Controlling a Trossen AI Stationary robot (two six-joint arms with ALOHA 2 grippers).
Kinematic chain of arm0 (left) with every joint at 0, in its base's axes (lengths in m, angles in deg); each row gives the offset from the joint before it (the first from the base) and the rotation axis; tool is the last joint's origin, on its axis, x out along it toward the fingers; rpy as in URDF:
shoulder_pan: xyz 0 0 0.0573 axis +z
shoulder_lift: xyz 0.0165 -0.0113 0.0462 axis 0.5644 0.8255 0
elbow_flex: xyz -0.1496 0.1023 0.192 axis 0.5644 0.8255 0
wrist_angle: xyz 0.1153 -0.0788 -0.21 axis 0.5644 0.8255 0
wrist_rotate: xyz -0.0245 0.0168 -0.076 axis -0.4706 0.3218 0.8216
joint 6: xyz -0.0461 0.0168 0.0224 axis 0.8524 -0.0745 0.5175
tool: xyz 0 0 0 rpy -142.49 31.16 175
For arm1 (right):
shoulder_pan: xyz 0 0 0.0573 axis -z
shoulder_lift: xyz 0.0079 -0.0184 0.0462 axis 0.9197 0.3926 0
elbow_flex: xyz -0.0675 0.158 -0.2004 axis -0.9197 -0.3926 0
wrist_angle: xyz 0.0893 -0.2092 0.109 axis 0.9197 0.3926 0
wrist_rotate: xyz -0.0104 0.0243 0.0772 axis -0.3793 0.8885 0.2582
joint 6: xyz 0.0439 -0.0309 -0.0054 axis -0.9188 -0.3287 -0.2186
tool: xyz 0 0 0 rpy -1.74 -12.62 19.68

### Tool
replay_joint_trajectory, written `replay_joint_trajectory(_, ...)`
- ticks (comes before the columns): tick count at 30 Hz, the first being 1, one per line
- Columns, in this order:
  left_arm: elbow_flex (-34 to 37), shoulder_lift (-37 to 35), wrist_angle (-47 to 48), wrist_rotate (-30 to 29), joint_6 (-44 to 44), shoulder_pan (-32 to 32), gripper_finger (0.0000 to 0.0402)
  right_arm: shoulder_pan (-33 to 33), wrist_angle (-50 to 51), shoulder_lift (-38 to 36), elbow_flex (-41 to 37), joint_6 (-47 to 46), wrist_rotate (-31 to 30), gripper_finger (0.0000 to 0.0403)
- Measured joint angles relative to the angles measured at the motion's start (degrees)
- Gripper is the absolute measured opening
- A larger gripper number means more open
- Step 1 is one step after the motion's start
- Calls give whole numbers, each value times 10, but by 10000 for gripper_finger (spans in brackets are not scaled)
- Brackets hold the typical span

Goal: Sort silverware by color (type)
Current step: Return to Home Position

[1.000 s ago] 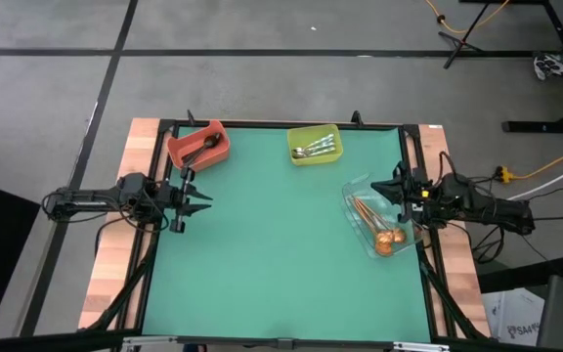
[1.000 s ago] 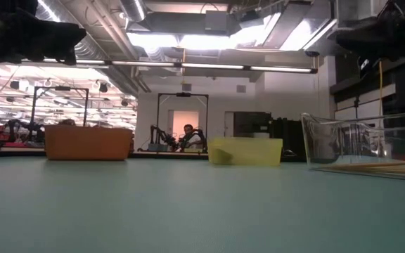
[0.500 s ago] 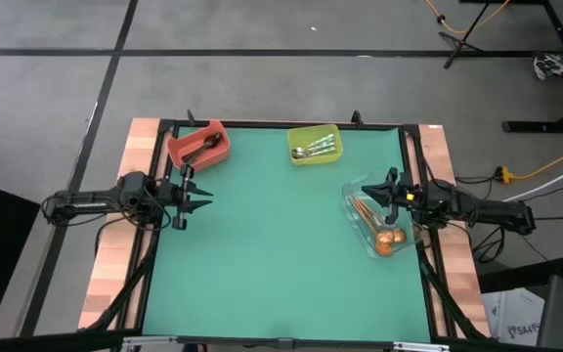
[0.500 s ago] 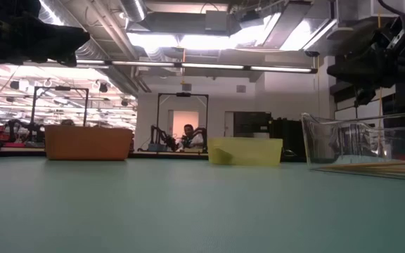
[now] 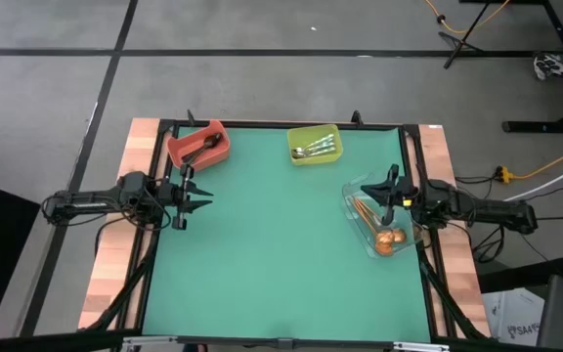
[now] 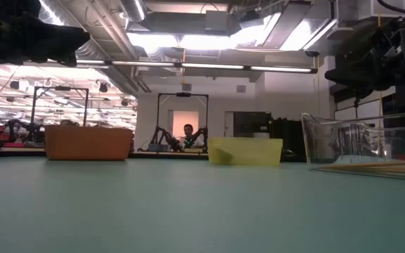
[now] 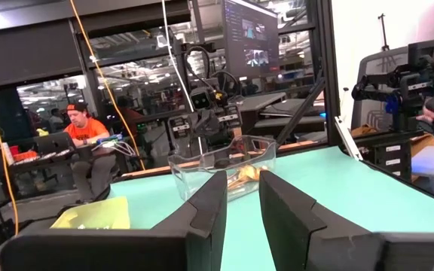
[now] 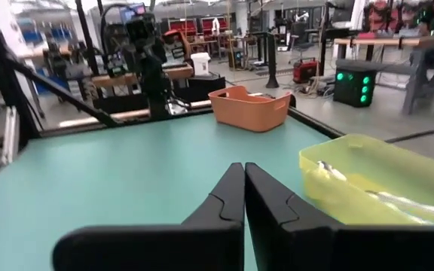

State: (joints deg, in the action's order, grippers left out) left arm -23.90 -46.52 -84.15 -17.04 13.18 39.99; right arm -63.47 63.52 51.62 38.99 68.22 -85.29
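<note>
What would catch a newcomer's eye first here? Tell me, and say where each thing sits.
Three bins of sorted spoons on the green table: black spoons in the orange bin far left, silver spoons in the yellow-green bin far centre, copper-gold spoons in the clear bin at the right edge. The left arm rests at the left edge, jaws apart; the right arm hangs by the clear bin, jaws shut.

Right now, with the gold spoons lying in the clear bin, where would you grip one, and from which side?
Probably the slim handle, from straight above. The gold spoons lie flat in the clear bin, handles angled toward the middle of the table, round bowls bunched at the other end. The bin's walls block a sideways approach. The right gripper, shut, hangs over the handle end.
</note>
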Motion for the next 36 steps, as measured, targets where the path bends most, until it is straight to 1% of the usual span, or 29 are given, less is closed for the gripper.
replay_joint_trajectory(3,0,0,0,0,0,0,73,0,0,8,0,22,0,5)
replay_joint_trajectory(36,0,0,0,0,0,0,73,0,1,11,0,20,3,5)
